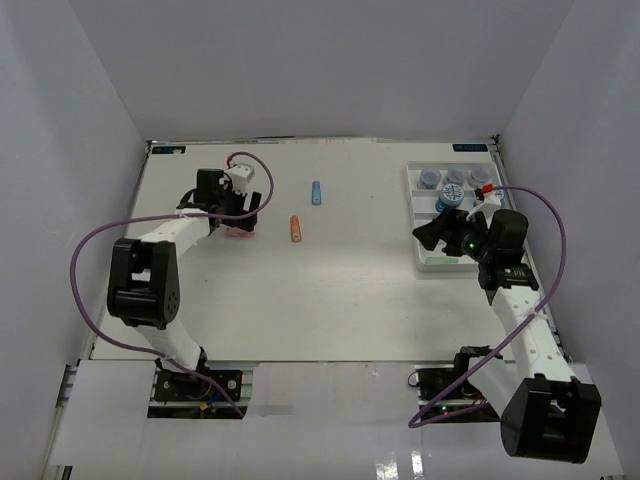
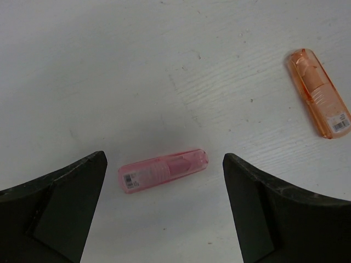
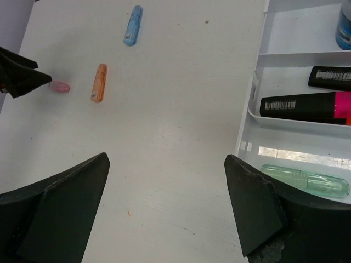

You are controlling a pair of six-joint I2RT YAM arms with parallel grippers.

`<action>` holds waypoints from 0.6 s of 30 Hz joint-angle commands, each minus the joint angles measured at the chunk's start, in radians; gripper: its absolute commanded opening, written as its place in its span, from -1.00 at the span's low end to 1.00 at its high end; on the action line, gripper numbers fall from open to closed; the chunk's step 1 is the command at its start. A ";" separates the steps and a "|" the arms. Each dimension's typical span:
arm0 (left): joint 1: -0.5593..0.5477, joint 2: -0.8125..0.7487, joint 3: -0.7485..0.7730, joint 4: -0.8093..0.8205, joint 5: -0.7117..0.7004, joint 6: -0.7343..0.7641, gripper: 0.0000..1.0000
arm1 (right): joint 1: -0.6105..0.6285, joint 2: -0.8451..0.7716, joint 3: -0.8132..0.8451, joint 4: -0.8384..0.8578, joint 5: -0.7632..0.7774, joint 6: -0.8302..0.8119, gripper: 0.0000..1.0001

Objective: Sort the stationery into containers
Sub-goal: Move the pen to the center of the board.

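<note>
Currently in tray [image 3: 299, 24]: jars [image 1: 455, 180], black highlighters [image 3: 296, 105], green highlighter [image 3: 305, 181].

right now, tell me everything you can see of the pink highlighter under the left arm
The pink highlighter is short and stubby, of translucent pink plastic, with a darker core showing through and a small barcode label at one end. It lies flat on the white table, slightly slanted in the left wrist view, between the fingers of the open left gripper, neither of which touches it. Only the table touches it.

Bright, even light; soft shadows
</note>
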 commanded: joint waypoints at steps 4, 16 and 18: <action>0.062 0.151 0.104 -0.034 0.235 0.012 0.93 | 0.014 0.025 -0.025 0.075 -0.038 -0.008 0.83; 0.075 0.121 -0.014 -0.019 0.215 -0.031 0.85 | 0.014 0.032 -0.032 0.080 -0.050 -0.002 0.82; 0.075 0.115 -0.023 -0.036 0.215 -0.043 0.82 | 0.016 0.028 -0.034 0.079 -0.050 -0.002 0.82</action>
